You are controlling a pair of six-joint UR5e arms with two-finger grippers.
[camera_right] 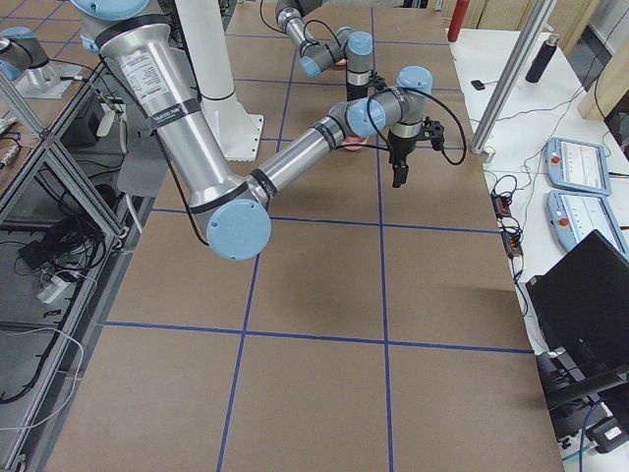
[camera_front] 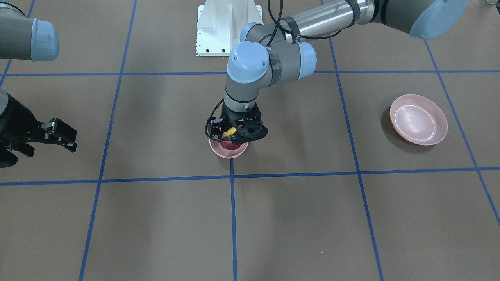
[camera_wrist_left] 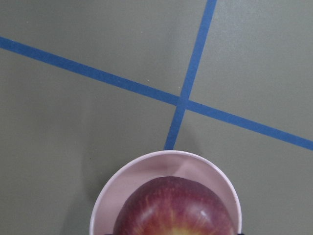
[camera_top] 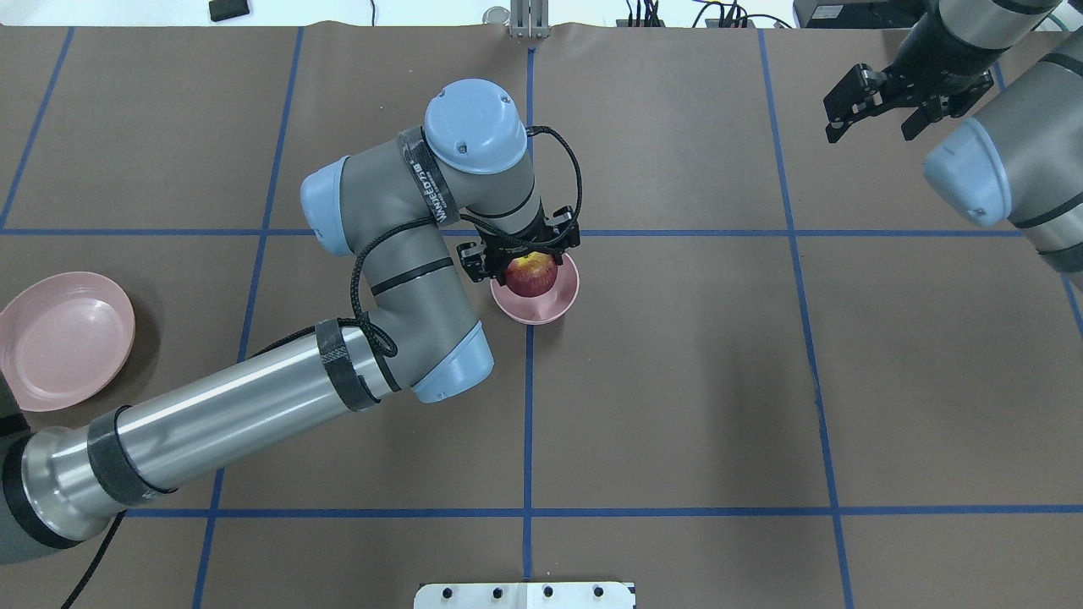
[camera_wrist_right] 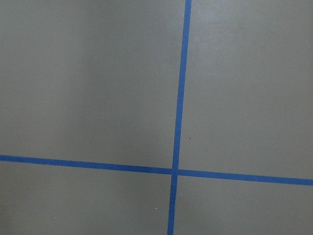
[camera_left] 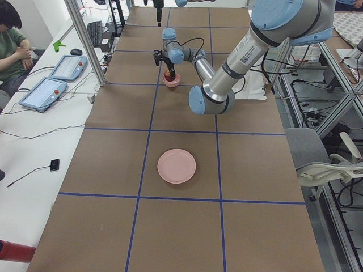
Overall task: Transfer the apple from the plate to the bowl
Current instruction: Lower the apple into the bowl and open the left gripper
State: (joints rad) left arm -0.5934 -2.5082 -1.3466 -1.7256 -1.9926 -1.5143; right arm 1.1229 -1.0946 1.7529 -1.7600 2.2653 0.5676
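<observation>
The dark red apple [camera_top: 531, 276] with a yellow patch is held over the small pink bowl [camera_top: 565, 298] at the table's middle. My left gripper [camera_top: 525, 258] reaches straight down over the bowl, its fingers close against both sides of the apple. In the front view the apple [camera_front: 230, 145] shows between those fingers, over the bowl [camera_front: 228, 153]. The left wrist view shows the apple [camera_wrist_left: 173, 208] above the bowl. The wide pink plate [camera_top: 63, 338] lies bare at the robot's far left. My right gripper [camera_top: 871, 127] hangs open and empty at the far right.
Blue tape lines cross the brown table cover. A white base plate [camera_front: 228, 27] stands at the robot's side. The left arm's elbow [camera_top: 381, 279] lies over the table between plate and bowl. An operator [camera_left: 14, 45] sits at a side desk.
</observation>
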